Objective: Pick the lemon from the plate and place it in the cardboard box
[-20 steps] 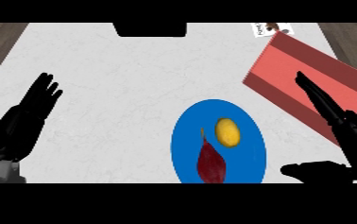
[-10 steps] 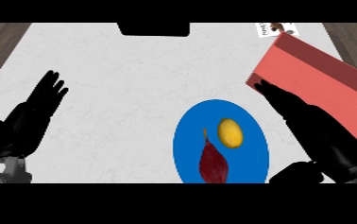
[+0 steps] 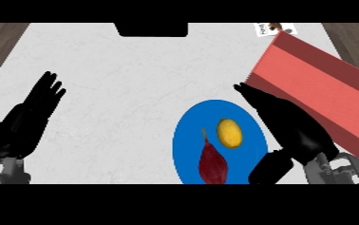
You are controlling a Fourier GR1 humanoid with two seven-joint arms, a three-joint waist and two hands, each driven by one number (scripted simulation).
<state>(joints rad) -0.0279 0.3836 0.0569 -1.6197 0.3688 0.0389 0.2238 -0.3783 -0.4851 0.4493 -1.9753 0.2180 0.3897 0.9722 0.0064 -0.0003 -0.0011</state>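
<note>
Since the lemon [image 3: 229,133] lies on the blue plate [image 3: 184,143] with a dark red veggie [image 3: 212,164] just beside it at 7 o'clock, the right hand [image 3: 291,126], open with straight fingers at the lemon's 3 o'clock, could bump the veggie or roll the lemon away.

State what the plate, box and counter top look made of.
The plate is uniform blue without shine: ceramic or plastic, cannot tell. The box shows flat matte red panels, consistent with coated cardboard. The counter top is pale grey with faint veining, likely stone or laminate.
</note>
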